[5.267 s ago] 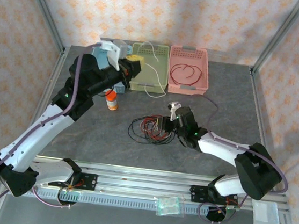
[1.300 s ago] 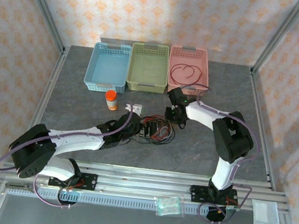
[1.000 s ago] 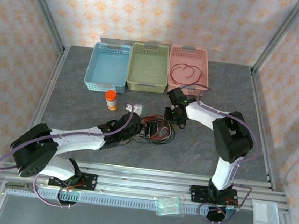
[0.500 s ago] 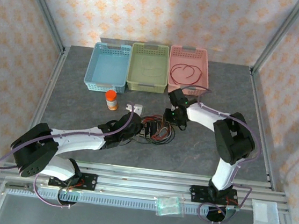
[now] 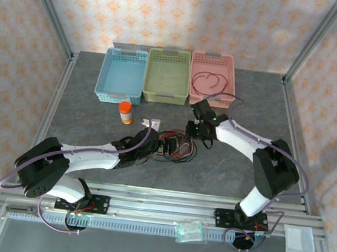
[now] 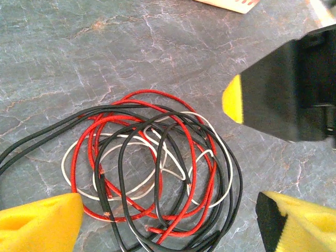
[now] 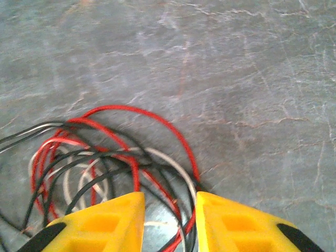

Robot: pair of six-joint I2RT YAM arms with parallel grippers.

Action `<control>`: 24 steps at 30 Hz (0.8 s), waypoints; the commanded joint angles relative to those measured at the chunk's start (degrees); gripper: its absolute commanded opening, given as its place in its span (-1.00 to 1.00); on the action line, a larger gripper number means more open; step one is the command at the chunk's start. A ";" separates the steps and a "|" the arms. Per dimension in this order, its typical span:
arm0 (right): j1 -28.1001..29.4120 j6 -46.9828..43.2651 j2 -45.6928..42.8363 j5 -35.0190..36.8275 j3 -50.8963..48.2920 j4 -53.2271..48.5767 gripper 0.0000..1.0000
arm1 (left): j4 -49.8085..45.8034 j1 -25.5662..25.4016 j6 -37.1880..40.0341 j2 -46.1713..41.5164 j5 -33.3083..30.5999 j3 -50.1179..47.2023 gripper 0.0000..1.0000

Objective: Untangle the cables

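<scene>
The cables point(image 5: 177, 146) lie as one tangle of red, black and white wires mid-table, seen close up as cables point(image 6: 157, 173) in the left wrist view and cables point(image 7: 105, 163) in the right wrist view. My left gripper point(image 5: 157, 146) is at the tangle's left edge; the left gripper point(image 6: 168, 226) is wide open, with the loops lying between its yellow fingers point(image 6: 42, 223). My right gripper point(image 5: 197, 133) hovers at the tangle's far right edge. The right gripper point(image 7: 168, 215) stands narrowly open, with several strands running through the gap. Another dark red cable point(image 5: 209, 82) lies in the pink basket point(image 5: 229, 83).
Blue basket point(image 5: 108, 76), green basket point(image 5: 152, 75) and the pink one line the back of the table. An orange bottle point(image 5: 125, 112) sits just behind the tangle. The right gripper's black body point(image 6: 294, 100) is close by in the left wrist view.
The left arm came down from the green basket to the tangle. In the last second the right arm's elbow swung out to the right; both grippers stayed at the tangle.
</scene>
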 commanded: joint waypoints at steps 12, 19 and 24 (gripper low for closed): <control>3.52 2.76 1.65 7.27 -1.22 -8.79 -0.49 | 6.22 -0.61 -1.93 1.54 2.89 -1.75 0.69; 3.51 2.47 3.99 5.79 -1.09 -8.21 -0.50 | 5.68 -0.64 -1.44 1.88 2.71 -1.48 0.69; 3.59 2.56 4.92 5.31 -1.22 -7.69 -0.54 | 5.58 -0.64 -1.28 2.15 2.81 -1.30 0.69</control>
